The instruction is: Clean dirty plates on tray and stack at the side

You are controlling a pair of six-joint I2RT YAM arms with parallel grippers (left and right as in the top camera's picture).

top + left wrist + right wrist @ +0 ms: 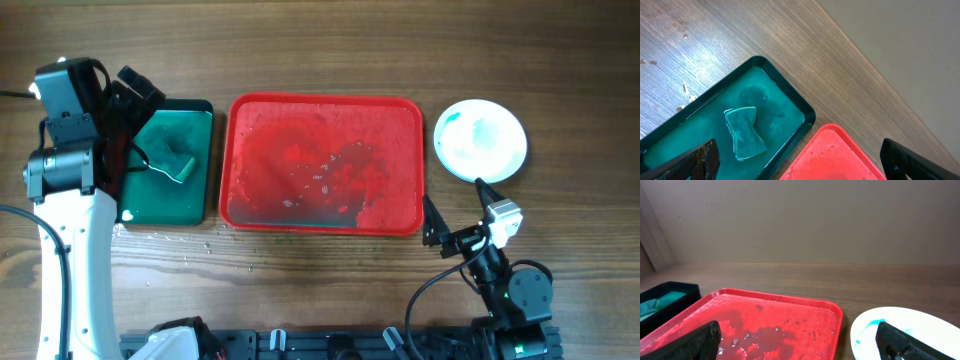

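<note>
The red tray (320,165) lies mid-table, wet and smeared, with no plate on it. It also shows in the right wrist view (770,325) and the left wrist view (840,160). A white plate (481,140) with teal smears lies on the table right of the tray, also in the right wrist view (912,317). I cannot tell whether other plates lie under it. My right gripper (457,205) (800,347) is open and empty, in front of the plate and the tray's right front corner. My left gripper (128,140) (800,172) is open and empty over the green tray.
A dark green tray (170,165) (765,100) stands left of the red tray, holding teal water and a teal sponge (178,165) (744,132). Water drops lie on the wood in front of both trays.
</note>
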